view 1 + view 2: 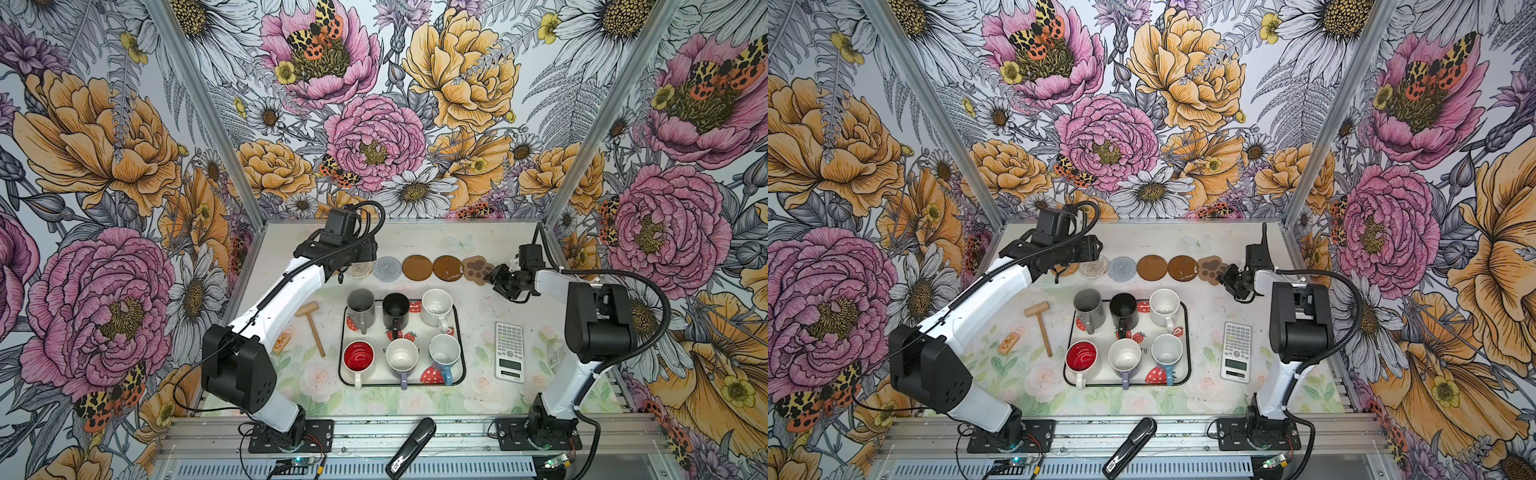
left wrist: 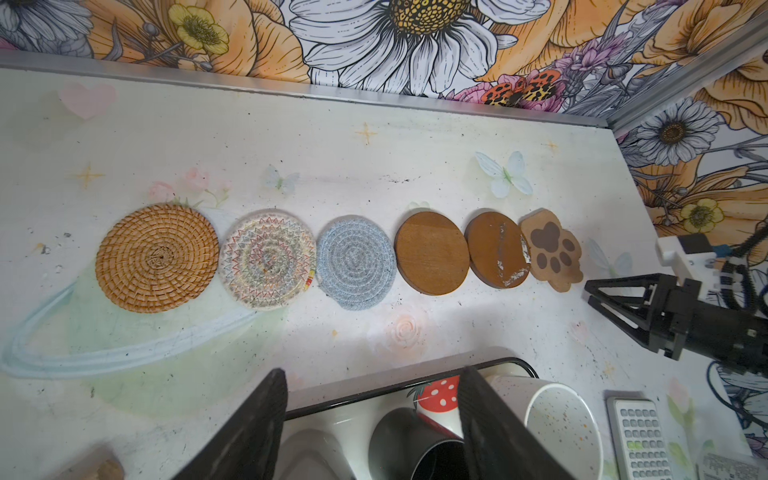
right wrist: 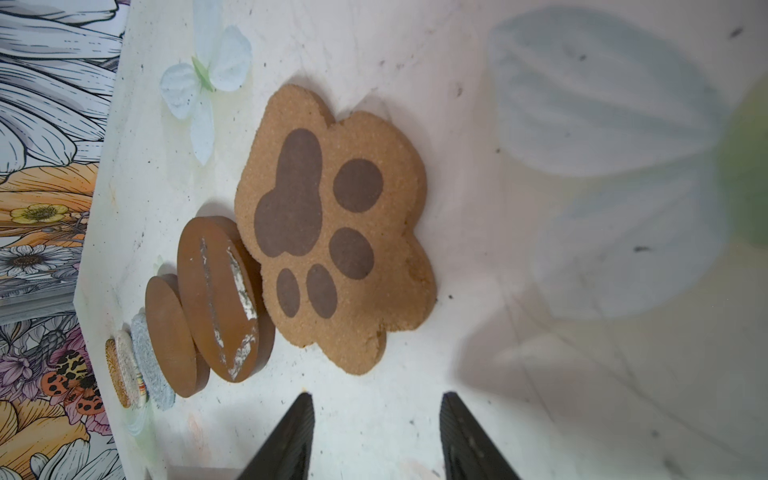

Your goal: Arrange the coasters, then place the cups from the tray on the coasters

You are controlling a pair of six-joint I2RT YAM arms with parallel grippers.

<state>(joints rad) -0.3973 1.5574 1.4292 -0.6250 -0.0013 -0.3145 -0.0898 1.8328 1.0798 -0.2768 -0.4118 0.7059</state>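
The coasters lie in one row across the upper middle of both top views, above the tray (image 1: 376,374). From left to right they are tan rattan (image 2: 157,257), cream crochet (image 2: 268,259), grey-blue crochet (image 2: 355,262), plain brown disc (image 2: 432,253), scratched brown disc (image 2: 496,249) and paw coaster (image 2: 552,250), each meeting its neighbour edge to edge.

All six cups stand on the tray:
- **Upper row:** grey cup (image 1: 360,305), black cup (image 1: 395,307), speckled cup (image 1: 436,305).
- **Lower row:** red-lined cup (image 1: 358,356), lavender cup (image 1: 402,355), blue cup (image 1: 444,351).

A bare strip of counter (image 1: 415,239) separates the row from the tray's upper rim, and a wider strip reaches the back wall.

The left fingers (image 2: 257,428) stand well apart and empty, with the rim and black cup showing between them. The right fingers (image 3: 291,444), about half parted and holding nothing, hang just right of the paw coaster without touching it.

A mallet (image 1: 316,337) lies left of the tray and a calculator (image 1: 509,351) right of it, each with a bare gap between.
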